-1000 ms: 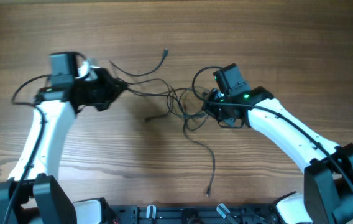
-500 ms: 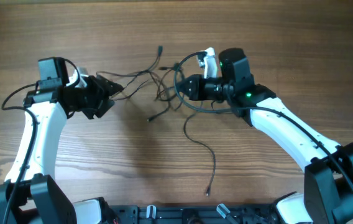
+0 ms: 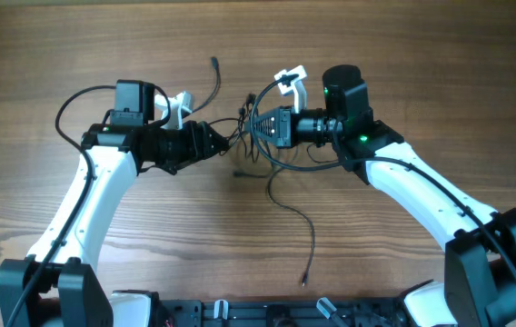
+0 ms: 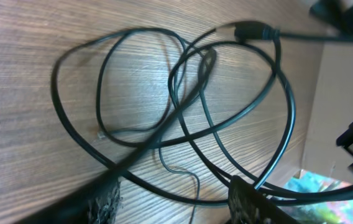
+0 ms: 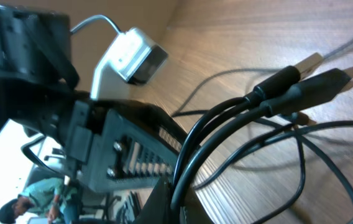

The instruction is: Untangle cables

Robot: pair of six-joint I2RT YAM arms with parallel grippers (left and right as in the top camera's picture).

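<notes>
Left gripper [image 3: 213,143], from overhead: aimed right into the knot at mid-table, tip to tip with the right gripper [image 3: 260,123], itself aimed left. Cannot judge either finger gap from up here. Cables [image 3: 251,145]: bunched between the two tips. One loose end [image 3: 213,63] curling toward the far edge, another trailing toward the near edge to a small plug [image 3: 305,278], and a short stub [image 3: 238,172] lying just below the knot on the wooden table [image 3: 76,36].

Left wrist view: left gripper [image 4: 179,198] spread wide, fingers [image 4: 105,200] at the bottom edge, well apart, clamping nothing. Cables [image 4: 183,106] lying as overlapping loops on the wood ahead, with several strands running through the gap and a blurred one crossing beside the left-hand finger.

Right wrist view: right gripper [image 5: 171,200] narrow, pinched on two cords of the cables [image 5: 226,118]. Both cords rising clear of the table to flat metal plugs [image 5: 310,62]. Behind them, the other arm's wrist with its white housing [image 5: 133,56].
</notes>
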